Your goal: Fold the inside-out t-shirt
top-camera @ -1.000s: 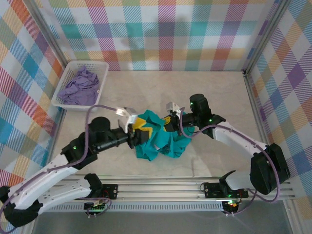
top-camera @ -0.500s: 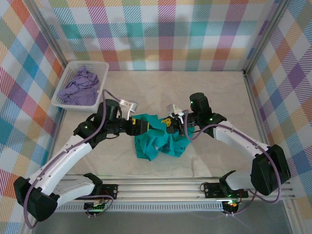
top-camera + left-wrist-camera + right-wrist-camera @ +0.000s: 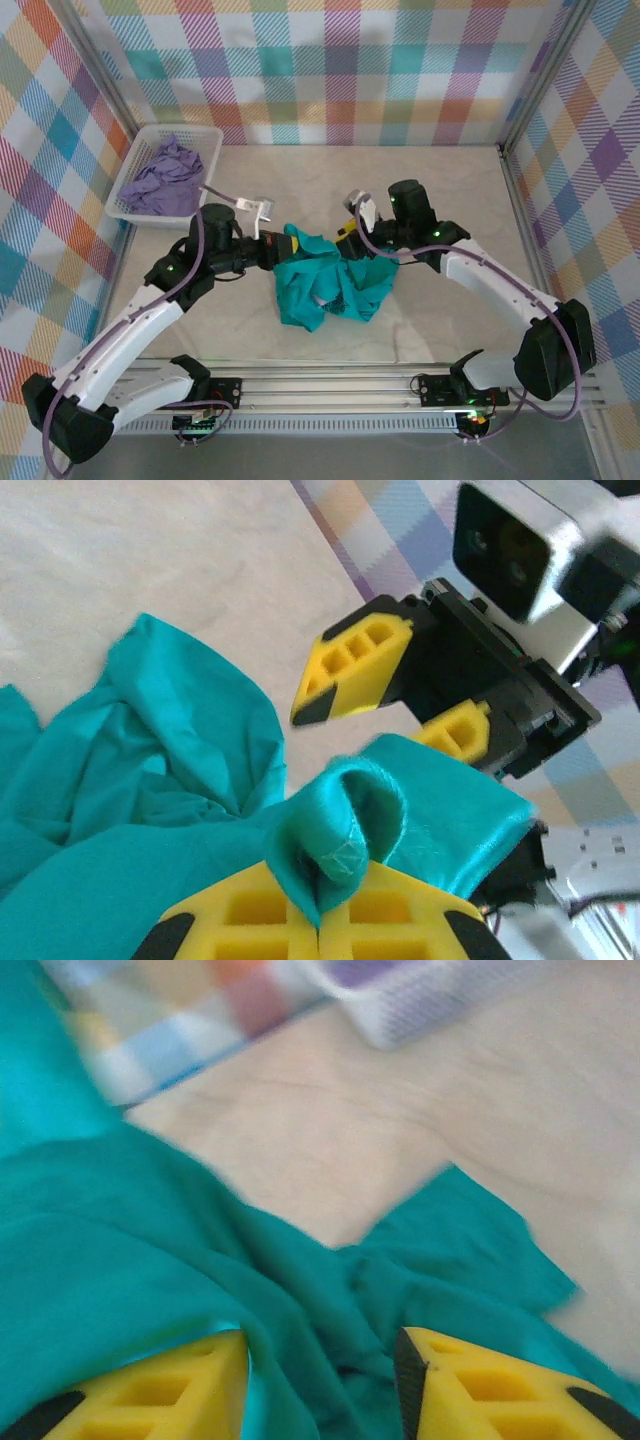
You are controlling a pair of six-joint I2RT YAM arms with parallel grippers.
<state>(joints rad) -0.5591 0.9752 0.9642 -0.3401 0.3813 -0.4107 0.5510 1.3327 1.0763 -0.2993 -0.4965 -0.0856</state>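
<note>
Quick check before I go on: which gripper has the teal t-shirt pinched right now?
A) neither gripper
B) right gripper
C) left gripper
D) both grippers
C. The left wrist view shows the left gripper shut on a bunched fold of the t-shirt, while the right gripper has its fingers apart and clamps nothing.

Robot lab cell: plaid backdrop walls (image 3: 330, 70), aluminium mounting rail (image 3: 330, 385) (arms (image 3: 130, 330) bolted on)
</note>
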